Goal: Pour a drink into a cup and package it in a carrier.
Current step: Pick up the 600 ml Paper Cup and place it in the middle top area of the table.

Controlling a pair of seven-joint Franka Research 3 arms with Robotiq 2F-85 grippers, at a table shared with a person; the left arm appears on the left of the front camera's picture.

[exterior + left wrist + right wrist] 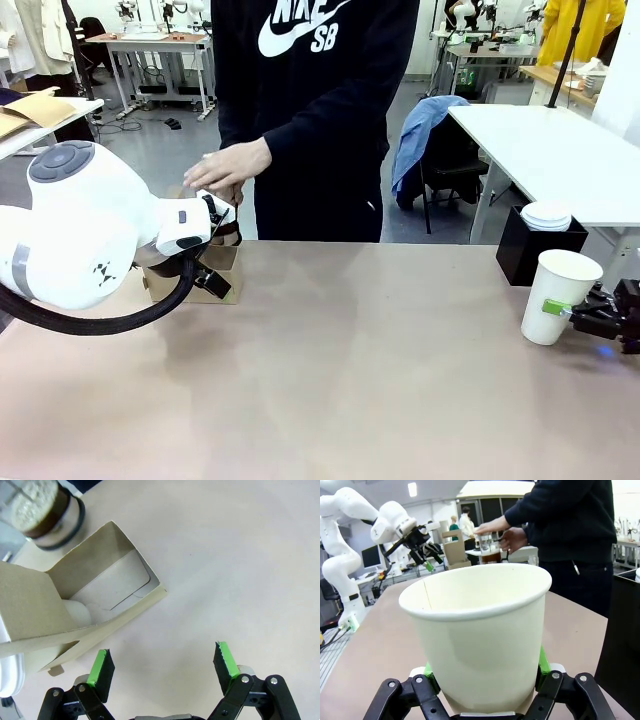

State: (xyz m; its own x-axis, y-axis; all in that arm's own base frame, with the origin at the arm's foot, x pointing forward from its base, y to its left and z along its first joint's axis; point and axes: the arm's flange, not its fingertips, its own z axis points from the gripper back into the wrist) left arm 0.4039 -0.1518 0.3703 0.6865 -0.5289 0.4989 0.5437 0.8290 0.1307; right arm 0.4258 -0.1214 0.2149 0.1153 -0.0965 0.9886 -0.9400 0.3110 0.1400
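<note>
At the table's [350,380] right edge, on the robot's side, the tall white cup [560,295] stands upright. The right gripper [570,312] is clenched on its lower wall, with a green pad [543,661] pressed against each side. From the right wrist view the cup's inside looks empty. Just behind it, near the far right corner, a black box [520,250] holds a stack of white lids [547,215].

Well apart from the cup, at the far left of the table, sits the brown cardboard carrier [115,580]. The left gripper [162,662] hangs over bare tabletop just beside it, jaws spread wide and holding nothing. Just beyond the carrier stands the glass jug [50,515]. The drink [491,557] shows as a dark brown band in its lower part, with a pale foamy top.

The person stands at the far side, one hand [228,165] held flat above the carrier. In the right wrist view both hands are at the jug, though it is too small there to say whether they grip it.
</note>
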